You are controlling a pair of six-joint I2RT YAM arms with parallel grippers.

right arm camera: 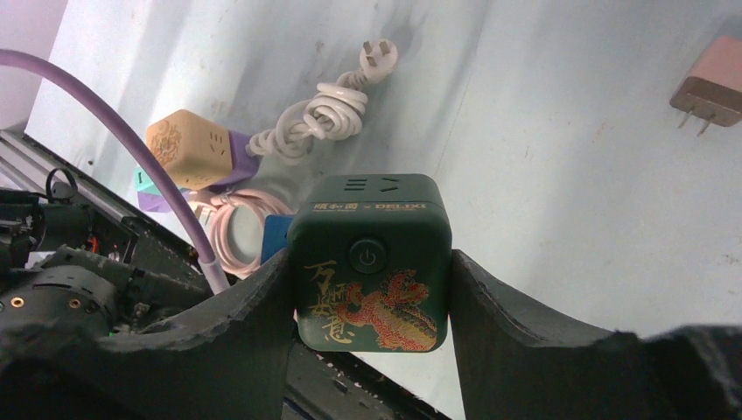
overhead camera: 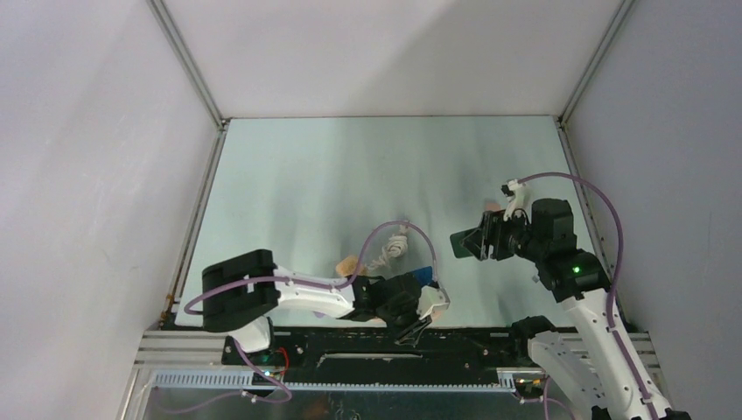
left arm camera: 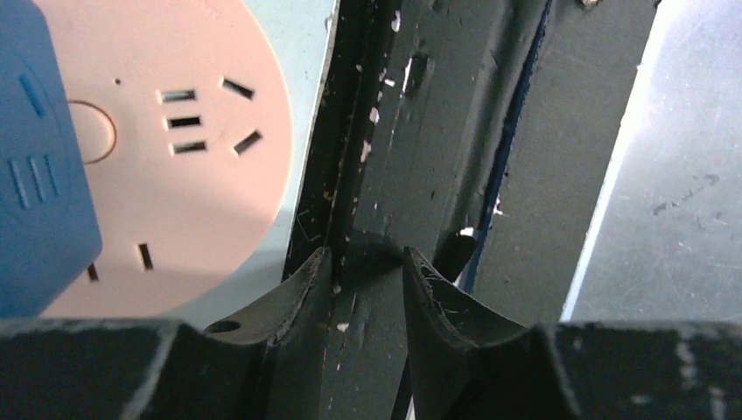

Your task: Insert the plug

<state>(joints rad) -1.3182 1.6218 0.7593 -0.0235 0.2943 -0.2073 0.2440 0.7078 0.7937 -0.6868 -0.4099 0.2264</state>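
The job has hardly begun. The right claw (right arm camera: 369, 271) is squeezed tight on a green cube (right arm camera: 367, 219) and holds it up over the tabletop (right arm camera: 569, 227). The cube has holes on its top side, and nothing is in them.

A white plug (right arm camera: 382, 54) on a curled cord lies on the tabletop, well apart from the cube. A small pink plug (right arm camera: 710, 92) with two pins lies far off to the other side. No claw holds either one, and I cannot tell which plug is the one meant.

The left claw (left arm camera: 366, 267) is down at the near edge, over a black rail (left arm camera: 420, 131). Its fingers are close together with a small gap, and I see nothing between them. A round pink socket (left arm camera: 201, 131) lies near it, and the holes that show are empty.

I think almost all is left to do: pick up a plug, line its pins up with the holes, and push it in
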